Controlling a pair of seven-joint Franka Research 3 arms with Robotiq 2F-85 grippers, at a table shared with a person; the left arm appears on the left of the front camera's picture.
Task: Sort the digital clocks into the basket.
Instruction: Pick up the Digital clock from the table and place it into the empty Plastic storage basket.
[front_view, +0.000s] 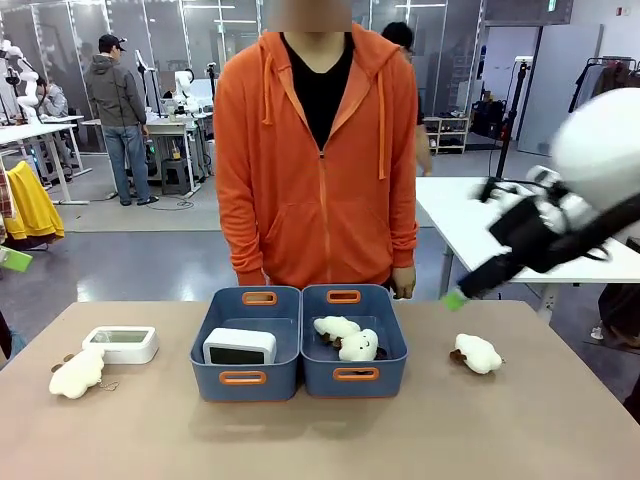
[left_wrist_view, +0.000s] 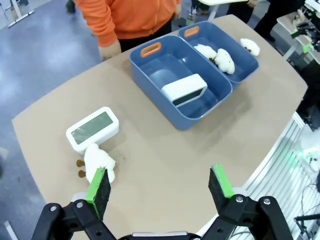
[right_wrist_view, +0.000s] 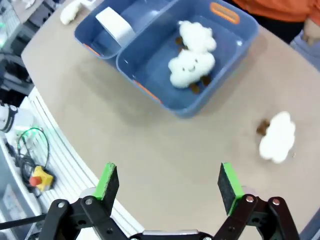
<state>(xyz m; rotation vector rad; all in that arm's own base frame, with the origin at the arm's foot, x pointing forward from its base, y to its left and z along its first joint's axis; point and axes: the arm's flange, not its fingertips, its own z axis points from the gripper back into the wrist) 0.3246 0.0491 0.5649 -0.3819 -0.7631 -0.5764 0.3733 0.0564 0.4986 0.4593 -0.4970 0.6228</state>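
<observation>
Front view: a person (front_view: 318, 160) in an orange hoodie stands at the far side of the surface (front_view: 320, 430). Two blue baskets sit side by side in the middle. The clock basket (front_view: 215, 375), on the robot's left, holds the inner clock (front_view: 239, 347). The plush basket (front_view: 390, 375) holds two plushes (front_view: 347, 338). The loose clock (front_view: 121, 343) lies on the surface to the left of the baskets, with the left plush (front_view: 77, 372) just beside it. The right plush (front_view: 477, 353) lies to the right of the baskets. The right arm (front_view: 590, 150) hangs blurred above the right side.

Left wrist view: the left tool (left_wrist_view: 160, 186) hangs over the surface, jaws wide apart and holding nothing. Just past its finger lie the left plush (left_wrist_view: 98, 162) and the loose clock (left_wrist_view: 92, 129), screen up. Farther off, the inner clock (left_wrist_view: 184, 89) rests in the clock basket (left_wrist_view: 150, 65).

Right wrist view: the right tool (right_wrist_view: 170, 181) is wide open and empty above bare surface. Beyond it sits the plush basket (right_wrist_view: 150, 75) with its two plushes (right_wrist_view: 192, 55). The right plush (right_wrist_view: 276, 136) lies apart on the surface. The inner clock (right_wrist_view: 115, 25) shows in the clock basket (right_wrist_view: 87, 37).
</observation>
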